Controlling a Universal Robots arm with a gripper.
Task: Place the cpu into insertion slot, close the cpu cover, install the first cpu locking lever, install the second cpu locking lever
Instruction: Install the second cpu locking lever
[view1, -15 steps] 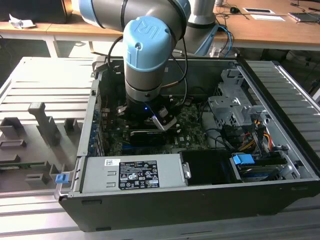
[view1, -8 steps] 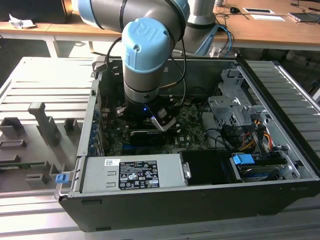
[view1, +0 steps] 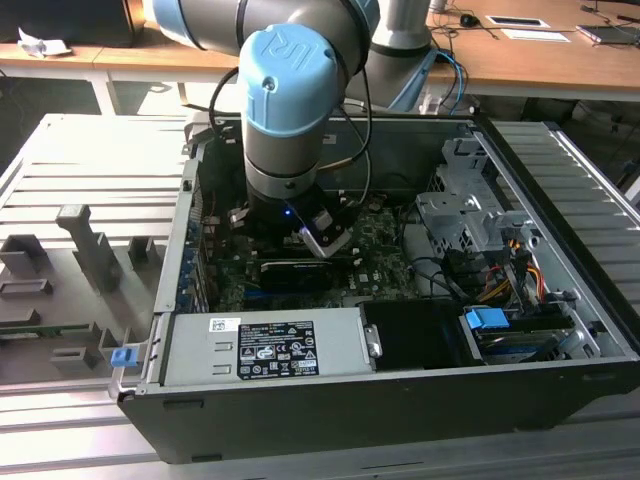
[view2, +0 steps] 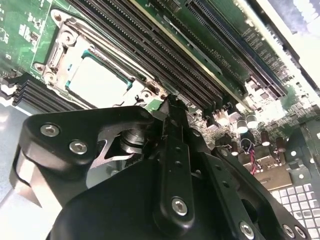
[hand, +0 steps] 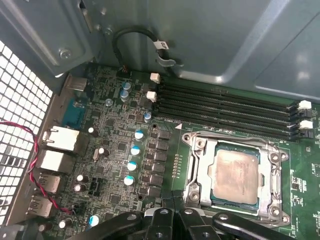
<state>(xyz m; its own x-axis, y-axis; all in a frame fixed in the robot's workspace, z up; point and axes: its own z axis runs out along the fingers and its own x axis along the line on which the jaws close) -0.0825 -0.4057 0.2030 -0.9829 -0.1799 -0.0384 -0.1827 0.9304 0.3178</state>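
The cpu (hand: 234, 171) is a pale square chip lying flat in the insertion slot (hand: 213, 172) on the green board. The cpu cover (hand: 272, 152), a silvery frame, lies down around the chip's edges. In the second wrist view the cpu (view2: 97, 80) and its cover (view2: 67, 45) sit just beyond my fingertips. My gripper (hand: 173, 201) hovers beside the socket's edge with its black fingers (view2: 172, 130) closed together and nothing between them. In the exterior view the gripper (view1: 305, 240) is deep inside the computer case, under the blue wrist joint.
Long black memory slots (hand: 225, 107) run beside the socket, under the grey case wall (hand: 225, 40). Capacitors (hand: 132, 150) and rear ports (hand: 55, 145) lie to the other side. A grey labelled power supply (view1: 265, 345) and a drive cage (view1: 470, 220) crowd the case.
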